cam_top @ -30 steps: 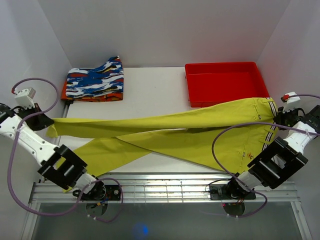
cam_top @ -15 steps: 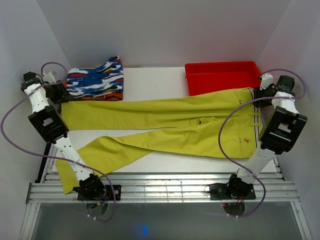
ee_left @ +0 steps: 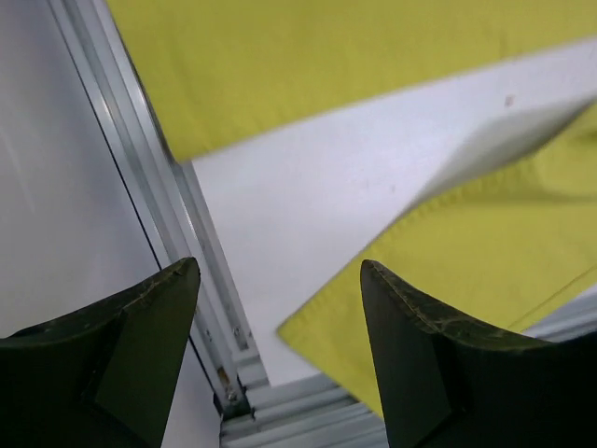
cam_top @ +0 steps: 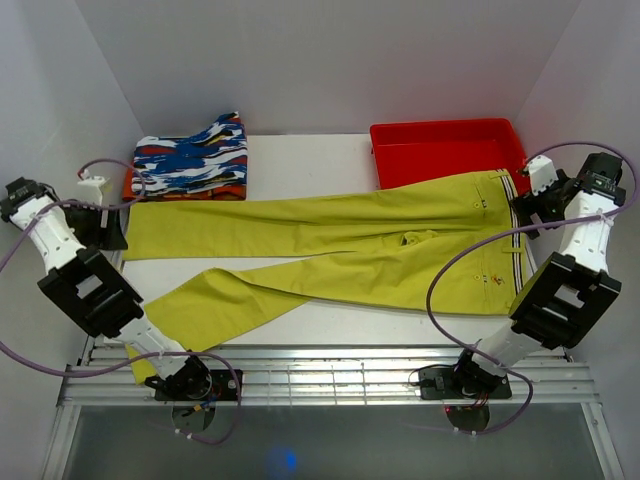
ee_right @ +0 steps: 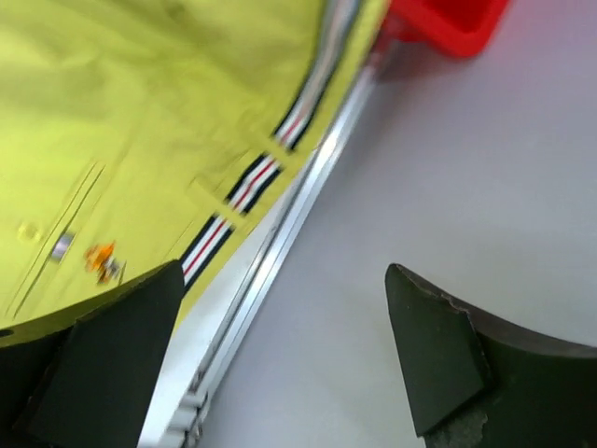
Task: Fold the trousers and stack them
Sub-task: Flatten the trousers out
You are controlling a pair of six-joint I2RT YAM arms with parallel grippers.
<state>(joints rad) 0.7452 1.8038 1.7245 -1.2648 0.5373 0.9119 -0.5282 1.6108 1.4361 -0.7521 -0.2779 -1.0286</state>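
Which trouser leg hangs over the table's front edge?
The near leg, slanting toward the front-left corner; the far leg lies straight, ending by the patterned garment.

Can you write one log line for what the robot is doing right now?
trousers: laid out, unfolded | left gripper: open, empty | right gripper: open, empty | waist: overlaps red tray near edge

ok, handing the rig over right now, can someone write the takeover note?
Left gripper: open, empty, at the left edge of the table by the leg hems.
Right gripper: open, empty, beside the waistband at the right edge.
Trousers: spread flat, waist on the right by the red tray, legs splayed leftward; the near hem hangs over the front rail.
Folded patterned garment: far left corner.
Done: trousers laid out. Left: every fold, then stacking.
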